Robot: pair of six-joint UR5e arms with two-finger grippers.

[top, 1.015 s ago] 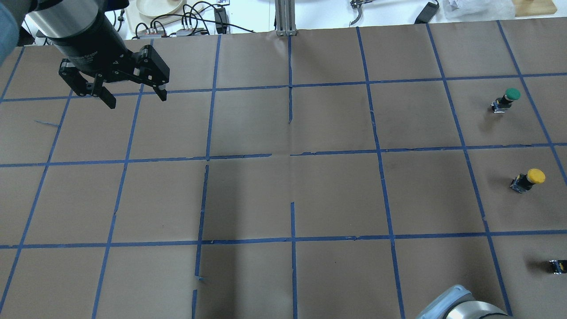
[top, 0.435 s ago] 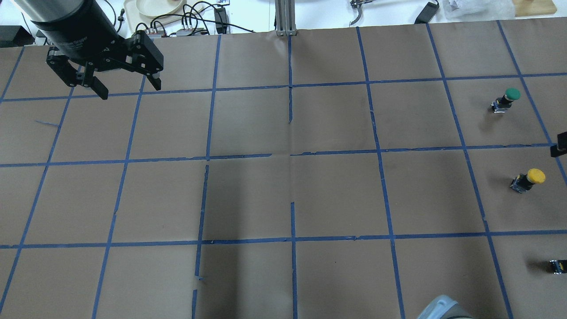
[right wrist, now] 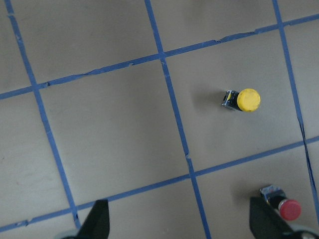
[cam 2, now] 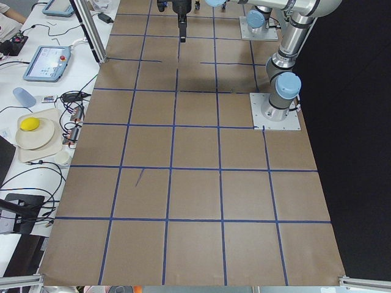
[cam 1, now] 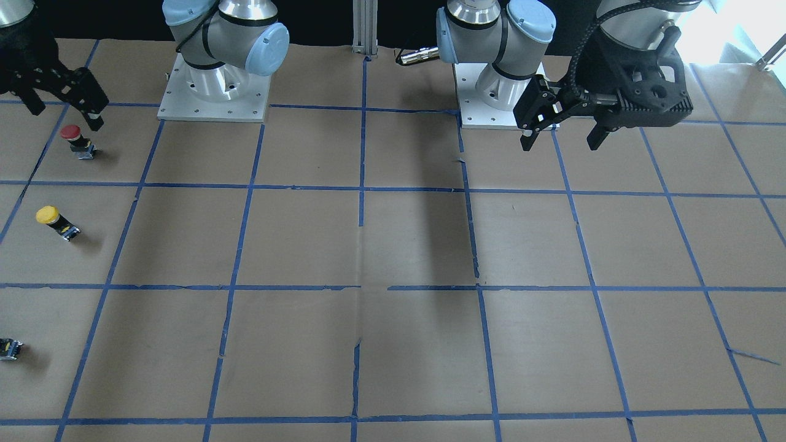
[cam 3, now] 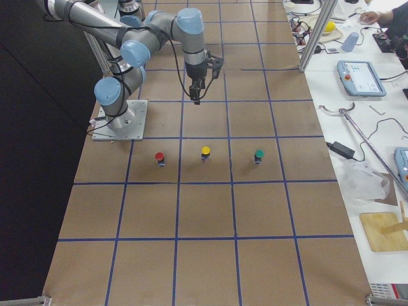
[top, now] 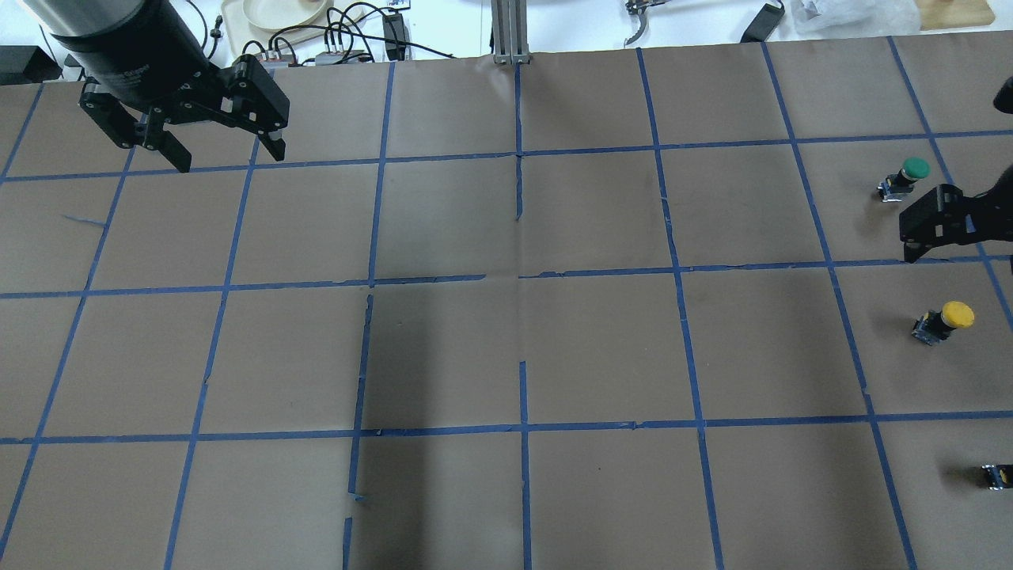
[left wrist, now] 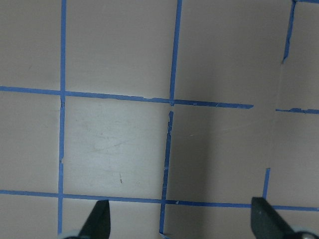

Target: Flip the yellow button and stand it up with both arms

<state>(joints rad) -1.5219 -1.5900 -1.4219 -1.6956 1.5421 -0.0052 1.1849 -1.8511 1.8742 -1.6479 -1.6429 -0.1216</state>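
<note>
While right gripper (right wrist: 182, 221) and left gripper (top: 229, 157) hang splayed, empty, risk: descending fingers clip yellow button (right wrist: 247, 99), toppling it toward red button (right wrist: 286, 206) at its 5 o'clock.

Silver-grey arms (cam 1: 242, 9), light-blue joint caps (cam 1: 273, 43), black end effectors (cam 1: 560, 142), white base plates (cam 1: 178, 110)

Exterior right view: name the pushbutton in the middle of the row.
The yellow-capped pushbutton; the red-capped pushbutton and the green-capped pushbutton flank it.
</note>
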